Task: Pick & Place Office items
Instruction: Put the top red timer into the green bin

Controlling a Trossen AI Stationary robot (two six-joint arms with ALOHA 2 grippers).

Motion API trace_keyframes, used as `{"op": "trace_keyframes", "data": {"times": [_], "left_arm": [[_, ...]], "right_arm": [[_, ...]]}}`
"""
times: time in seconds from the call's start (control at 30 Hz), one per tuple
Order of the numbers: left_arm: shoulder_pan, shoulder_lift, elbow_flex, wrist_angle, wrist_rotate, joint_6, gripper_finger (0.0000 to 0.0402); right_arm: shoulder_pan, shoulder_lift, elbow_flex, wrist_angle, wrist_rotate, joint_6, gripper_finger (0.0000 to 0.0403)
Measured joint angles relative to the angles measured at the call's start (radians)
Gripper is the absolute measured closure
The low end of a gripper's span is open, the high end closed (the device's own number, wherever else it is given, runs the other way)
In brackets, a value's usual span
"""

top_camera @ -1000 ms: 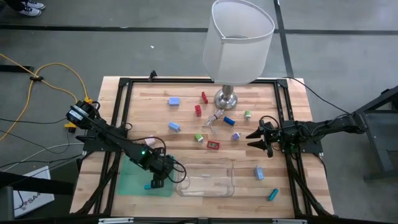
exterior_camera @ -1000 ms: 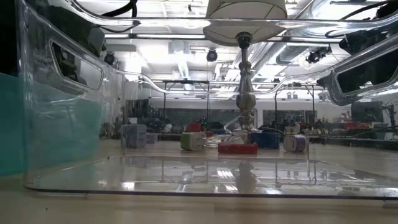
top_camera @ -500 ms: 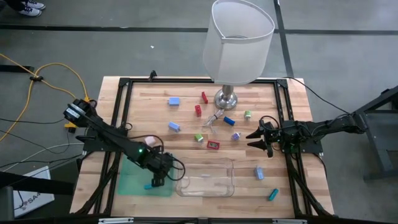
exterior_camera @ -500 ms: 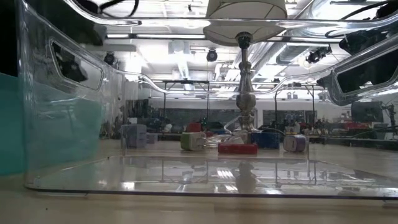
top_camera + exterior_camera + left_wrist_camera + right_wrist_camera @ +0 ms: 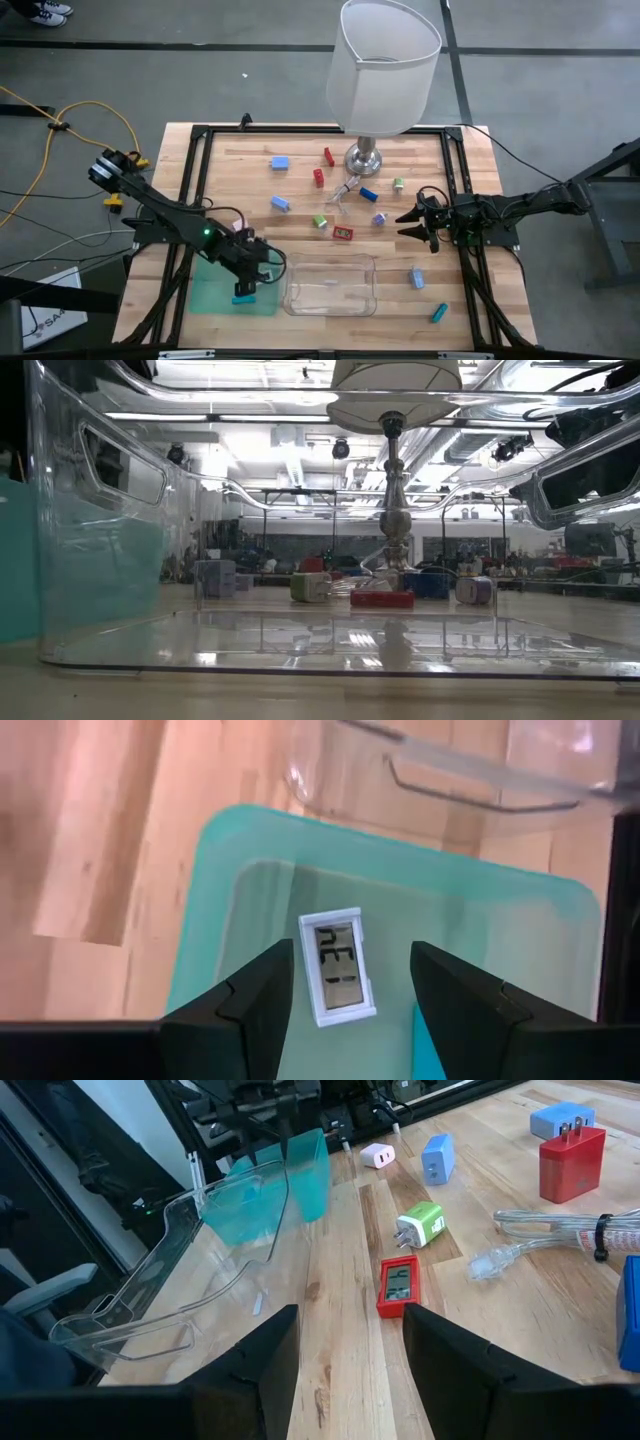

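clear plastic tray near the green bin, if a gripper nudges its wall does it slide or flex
The clear plastic tray looks thin-walled and holds nothing, so it is probably light and would likely slide on the smooth wooden table rather than stay put. Its tall, thin walls with cut-out handles may flex somewhat under a push. It sits flat and wide, so tipping seems unlikely.

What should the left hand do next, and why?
Probably lift straight up and away. The left hand is open and touches nothing, and the small white display already lies flat in the green bin beside a teal piece. More pieces wait on the wood. The right hand waits, open, at the table's right side.
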Motion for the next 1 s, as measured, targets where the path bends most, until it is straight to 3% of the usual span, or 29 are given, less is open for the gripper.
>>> {"op": "trace_keyframes", "data": {"times": [0.23, 0.47, 1.0], "left_arm": [[0.106, -0.092, 0.000, -0.024, -0.082, 0.039, 0.0206], [0.277, -0.107, 0.000, -0.008, -0.081, 0.316, 0.0206], [0.573, -0.068, 0.000, 0.143, 0.029, 0.665, 0.0206]], "right_arm": [[0.000, 0.000, 0.000, 0.000, 0.000, 0.000, 0.0237], [0.000, 0.000, 0.000, 0.000, 0.000, 0.000, 0.0237], [0.000, 0.000, 0.000, 0.000, 0.000, 0.000, 0.0237]]}}
